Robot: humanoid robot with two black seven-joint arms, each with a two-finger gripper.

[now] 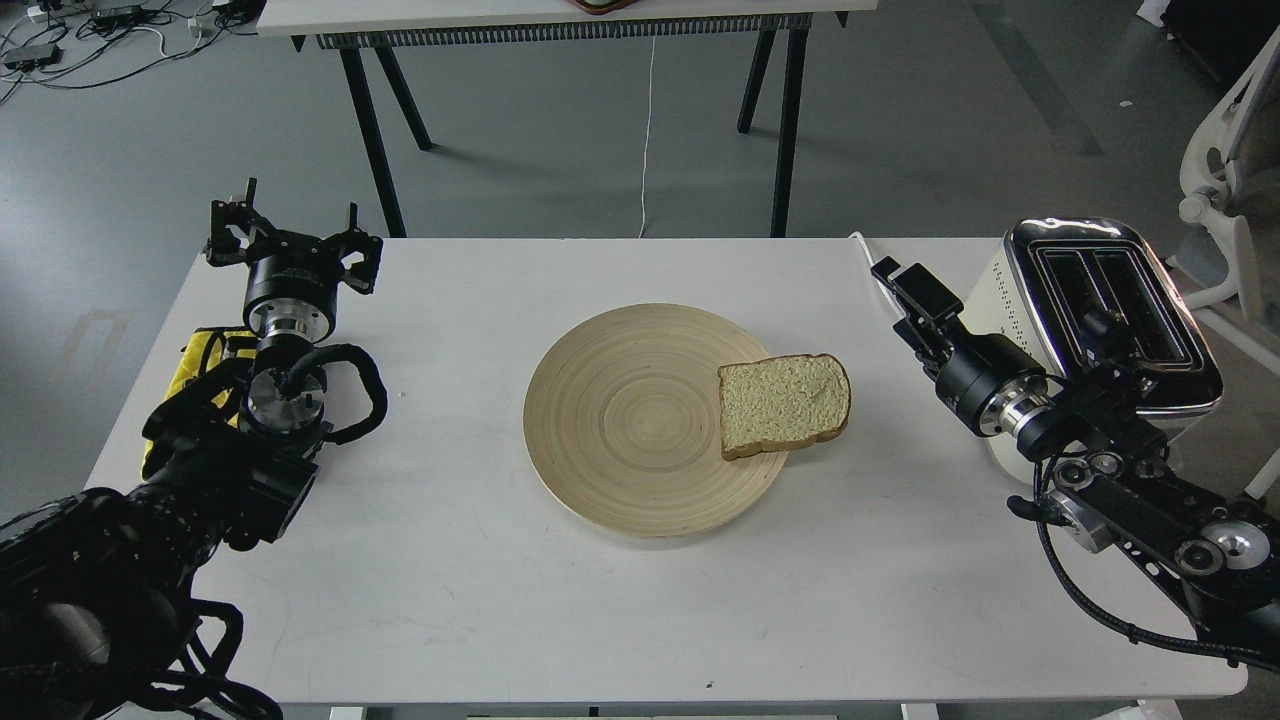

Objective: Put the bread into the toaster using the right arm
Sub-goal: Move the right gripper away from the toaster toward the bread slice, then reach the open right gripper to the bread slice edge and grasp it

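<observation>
The bread (783,403) is a tan slice with a brown crust. It lies flat on the right edge of the round wooden plate (620,420), partly overhanging it. The cream-white toaster (1018,300), with a chrome top and two empty slots, stands at the table's right side. My right gripper (905,292) hovers low between bread and toaster, pointing up-left. It is seen edge-on, so its fingers cannot be told apart, and it holds nothing I can see. My left gripper (290,238) is open and empty at the table's far left.
The toaster's white cord (862,245) runs off the table's back edge. A yellow cloth (195,355) lies under my left arm. A second table (540,15) stands behind, and a white chair (1220,200) is at the far right.
</observation>
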